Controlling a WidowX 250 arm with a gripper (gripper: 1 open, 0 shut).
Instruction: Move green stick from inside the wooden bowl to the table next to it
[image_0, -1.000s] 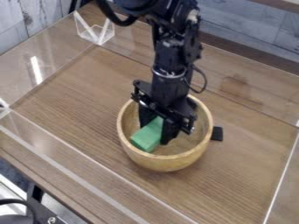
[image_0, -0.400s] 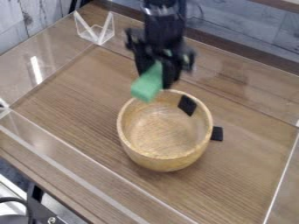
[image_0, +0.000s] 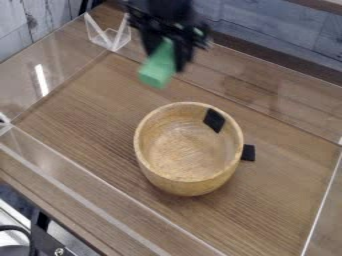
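Fingers (image_0: 166, 50) pinching the green stick (image_0: 158, 67), pointing down, blurred. Stick hanging tilted below the fingers, up in the air, clear of the bowl (image_0: 191, 150), above the desk (image_0: 94, 110). Small black piece (image_0: 215, 120) on the bowl's rim, another on the table beside it.

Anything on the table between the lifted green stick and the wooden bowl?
No. In the camera view, only bare table lies between the green stick, held in the gripper, and the wooden bowl.
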